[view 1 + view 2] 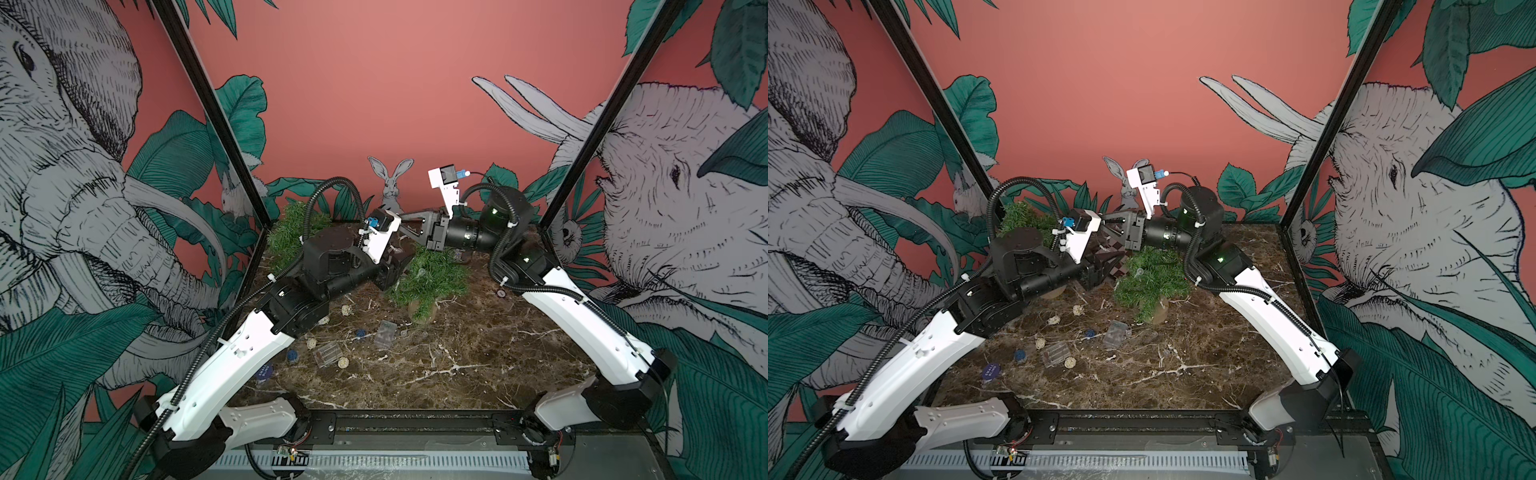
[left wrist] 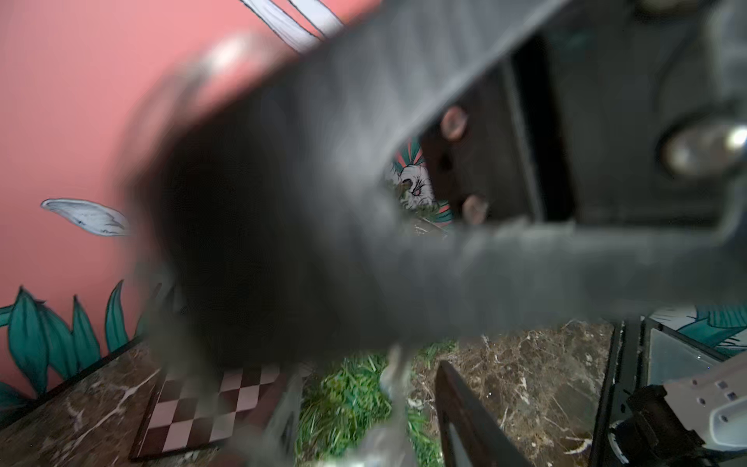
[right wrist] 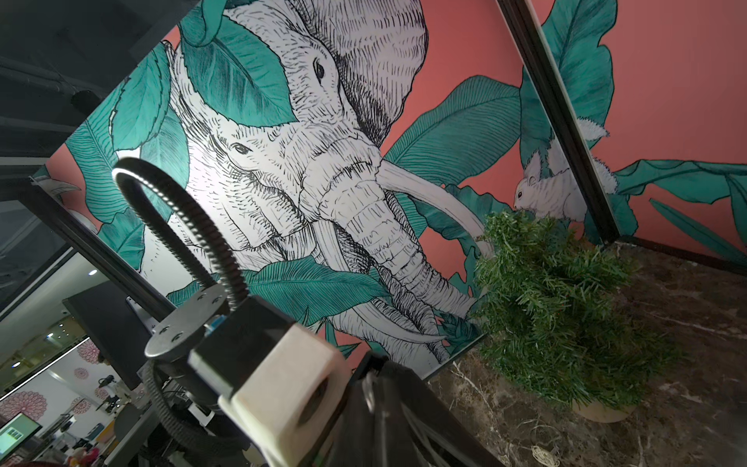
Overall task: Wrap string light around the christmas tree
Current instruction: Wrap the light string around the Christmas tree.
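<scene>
Brown marble tabletop (image 1: 457, 361): right gripper (image 1: 409, 220) pressed together, just above the christmas tree (image 1: 432, 278); left gripper (image 1: 1102, 266) beside that tree, its spread unclear through blur. Another small tree (image 1: 291, 228) stands behind the left gripper.

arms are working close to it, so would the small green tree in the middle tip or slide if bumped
Probably tips easily: the middle tree spreads wide over a small round base. It looks light, so it may slide on the smooth marble table. Soft-looking branches should give.
</scene>
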You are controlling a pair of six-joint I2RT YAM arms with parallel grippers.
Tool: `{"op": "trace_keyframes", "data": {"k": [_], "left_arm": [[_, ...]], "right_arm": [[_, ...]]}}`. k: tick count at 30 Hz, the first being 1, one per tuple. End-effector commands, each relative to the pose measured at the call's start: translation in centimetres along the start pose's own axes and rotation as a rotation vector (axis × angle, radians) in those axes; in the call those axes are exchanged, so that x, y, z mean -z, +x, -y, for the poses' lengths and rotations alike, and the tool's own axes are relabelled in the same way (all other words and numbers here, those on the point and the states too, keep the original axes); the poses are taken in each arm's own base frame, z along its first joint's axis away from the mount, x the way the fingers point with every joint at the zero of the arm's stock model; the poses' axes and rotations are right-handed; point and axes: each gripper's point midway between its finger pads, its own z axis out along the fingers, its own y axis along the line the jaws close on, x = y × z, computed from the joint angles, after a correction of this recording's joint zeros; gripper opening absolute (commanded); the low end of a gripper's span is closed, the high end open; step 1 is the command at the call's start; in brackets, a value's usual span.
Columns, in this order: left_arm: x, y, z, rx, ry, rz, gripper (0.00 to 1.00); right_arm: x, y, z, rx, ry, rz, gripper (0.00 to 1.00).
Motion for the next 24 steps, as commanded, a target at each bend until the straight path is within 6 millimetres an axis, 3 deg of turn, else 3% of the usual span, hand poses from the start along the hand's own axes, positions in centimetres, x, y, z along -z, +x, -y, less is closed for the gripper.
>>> {"op": "trace_keyframes", "data": {"k": [1,3,4,6,8,11,14,17,19,24], "left_arm": [[-0.9,-2.4,1.6,0.020,0.102,0.096,0.55],[-1.2,-2.5,2.0,0.022,0.131,0.110,0.50],[-1.3,-2.3,1.9,0.020,0.126,0.102,0.41],[-1.5,-1.8,1.2,0.009,0.083,0.065,0.12],[-1.1,-1.6,0.6,-0.001,0.044,0.045,0.00],[0.2,-1.9,0.1,0.002,0.013,0.040,0.00],[1.5,-2.5,0.4,0.017,0.022,0.047,0.00],[2.6,-2.9,0.5,0.020,0.018,0.047,0.00],[3.5,-3.5,0.7,0.015,0.021,0.058,0.00],[5.5,-5.1,1.1,0.000,0.028,0.078,0.00]], "right_arm": [[0.5,-1.6,-2.8,0.045,-0.070,0.046,0.00],[0.5,-1.5,-2.7,0.046,-0.066,0.045,0.00],[0.6,-1.5,-2.8,0.048,-0.067,0.043,0.00],[0.8,-1.4,-2.8,0.059,-0.057,0.040,0.00],[1.2,-1.0,-2.5,0.083,-0.028,0.027,0.00],[2.5,0.2,-0.7,0.136,0.081,-0.009,0.04],[5.1,1.7,1.5,0.170,0.196,-0.045,0.30],[8.6,2.9,3.7,0.133,0.286,-0.023,0.43],[10.9,4.3,5.5,0.090,0.354,-0.016,0.47],[14.9,12.0,10.7,0.022,0.543,-0.119,0.58]]}}
